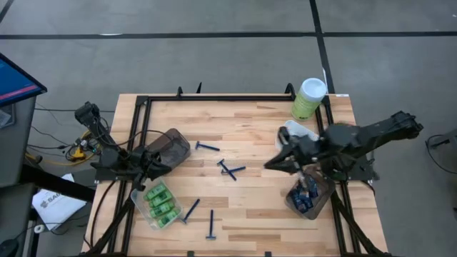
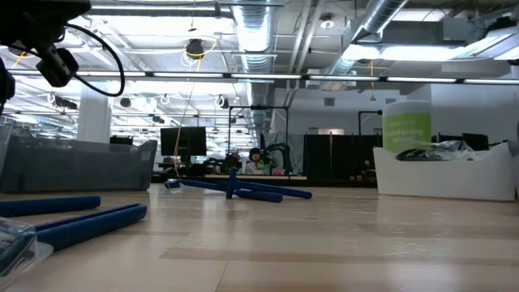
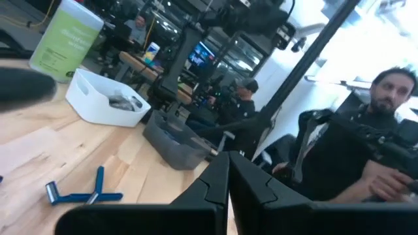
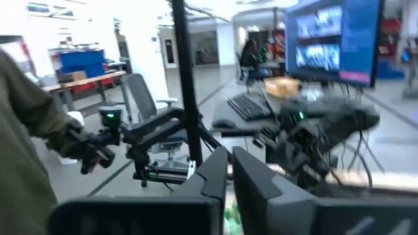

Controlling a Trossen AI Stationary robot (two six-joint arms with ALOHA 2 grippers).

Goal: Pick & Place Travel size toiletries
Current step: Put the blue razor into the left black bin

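The left wrist view shows a seated person (image 3: pixel 366 150).

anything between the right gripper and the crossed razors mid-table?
Nothing visible. In the high view the right gripper is shut, empty and lifted, with bare wood between it and the crossed razors. The white tub and smoky tub sit off that line. The left gripper waits across the table.

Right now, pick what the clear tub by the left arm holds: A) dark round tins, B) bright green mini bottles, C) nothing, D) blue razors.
B: in the high view the clear tub near the left arm is packed with bright green mini bottles, while the blue razors lie loose on the table.
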